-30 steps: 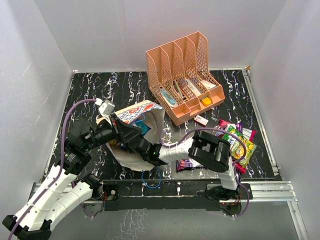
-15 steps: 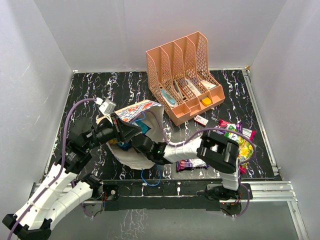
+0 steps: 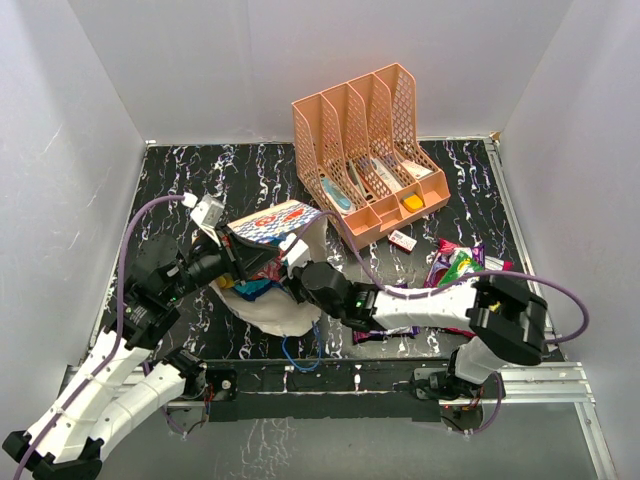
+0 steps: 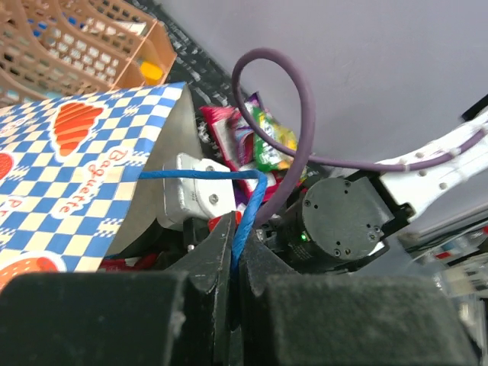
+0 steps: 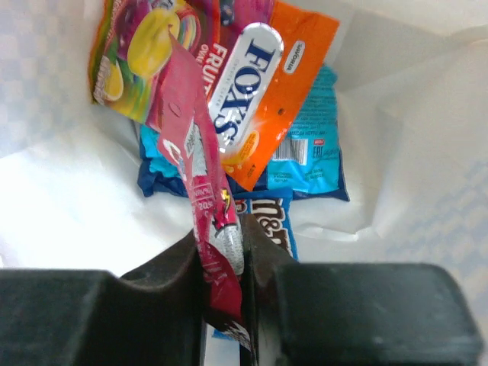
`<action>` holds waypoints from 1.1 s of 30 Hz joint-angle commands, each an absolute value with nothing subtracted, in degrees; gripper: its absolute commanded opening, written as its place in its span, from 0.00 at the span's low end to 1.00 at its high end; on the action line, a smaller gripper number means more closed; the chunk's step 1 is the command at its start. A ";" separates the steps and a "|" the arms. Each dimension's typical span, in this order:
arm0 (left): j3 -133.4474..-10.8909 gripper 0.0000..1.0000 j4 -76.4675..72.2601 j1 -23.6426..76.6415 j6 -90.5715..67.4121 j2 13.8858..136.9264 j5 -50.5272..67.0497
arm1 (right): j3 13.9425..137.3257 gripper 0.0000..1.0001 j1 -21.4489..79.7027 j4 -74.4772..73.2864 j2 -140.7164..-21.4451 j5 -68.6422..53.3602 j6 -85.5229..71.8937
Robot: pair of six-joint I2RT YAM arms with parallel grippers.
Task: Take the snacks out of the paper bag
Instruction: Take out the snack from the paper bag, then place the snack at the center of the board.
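Observation:
The paper bag (image 3: 272, 224) with blue-white checks lies on its side at the left centre of the table, its mouth facing right. My left gripper (image 4: 235, 245) is shut on the bag's thin blue cord handle (image 4: 245, 210) and holds the mouth up. My right arm (image 3: 400, 305) reaches into the bag. There my right gripper (image 5: 223, 255) is shut on the edge of a magenta-red snack packet (image 5: 200, 164). Deeper in the bag lie an orange packet (image 5: 297, 76), blue packets (image 5: 316, 149) and a green-yellow one (image 5: 141, 46). More snacks (image 3: 455, 268) lie on the table at the right.
A peach mesh organizer (image 3: 370, 150) stands behind the bag, with a small white item (image 3: 402, 240) in front of it. A purple packet (image 3: 375, 328) lies near the front edge. The second blue cord handle (image 3: 300, 355) trails over the front rail. White walls enclose the table.
My right arm has stretched out and raised its gripper inside the bag, its elbow swinging right. Its gripper has shut on the magenta-red packet. The left gripper keeps hold of the cord.

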State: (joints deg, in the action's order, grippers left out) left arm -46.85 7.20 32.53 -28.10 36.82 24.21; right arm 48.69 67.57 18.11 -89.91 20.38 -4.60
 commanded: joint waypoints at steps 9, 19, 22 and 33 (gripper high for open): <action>-48.40 0.00 7.23 32.70 -26.89 38.29 22.54 | 46.30 0.08 67.67 8.66 -67.77 20.89 -5.16; -49.43 0.00 9.43 32.77 -25.99 40.21 20.09 | 54.95 0.08 67.68 -29.83 -50.61 22.09 -17.24; -50.01 0.00 10.02 32.77 -25.06 41.01 20.03 | 59.16 0.08 67.68 -42.88 -48.59 22.31 -25.13; -50.10 0.00 9.18 32.82 -26.35 42.76 19.54 | 54.20 0.08 67.70 -58.65 -38.47 32.20 -57.19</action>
State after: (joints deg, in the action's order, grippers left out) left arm -47.72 9.47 32.53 -26.20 43.03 19.90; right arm 56.64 67.48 -53.17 -40.47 26.72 -40.40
